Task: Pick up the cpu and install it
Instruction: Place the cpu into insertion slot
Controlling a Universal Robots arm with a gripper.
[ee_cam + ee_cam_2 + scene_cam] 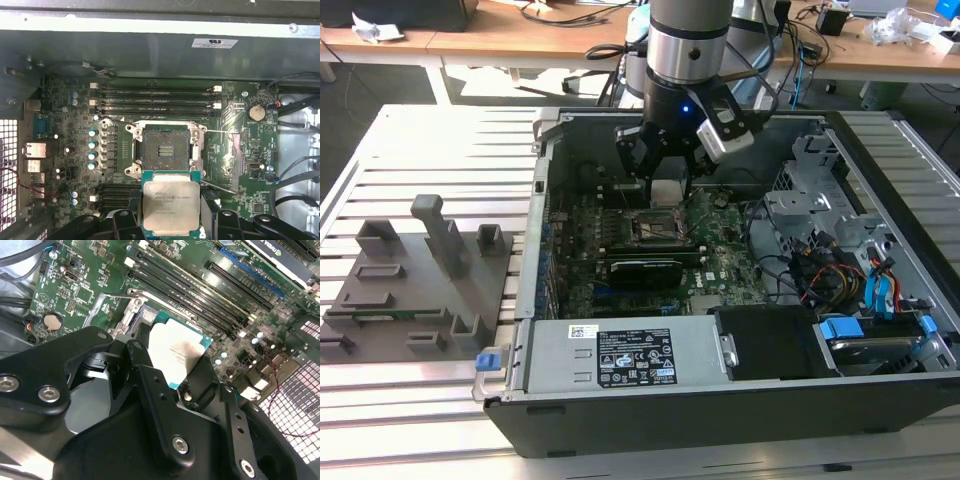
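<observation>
CPU (171, 204) is clamped by two opposite edges in the pincer (173, 362). It is held in the air inside the computer case (720, 425), above the motherboard (240, 130) and just short of its open socket (165, 149); how high it hangs is hard to judge. The carrying step looks to be in hand, with installation not yet done. Seating it would call for squaring the chip with the socket frame and a flat, gentle descent.
</observation>
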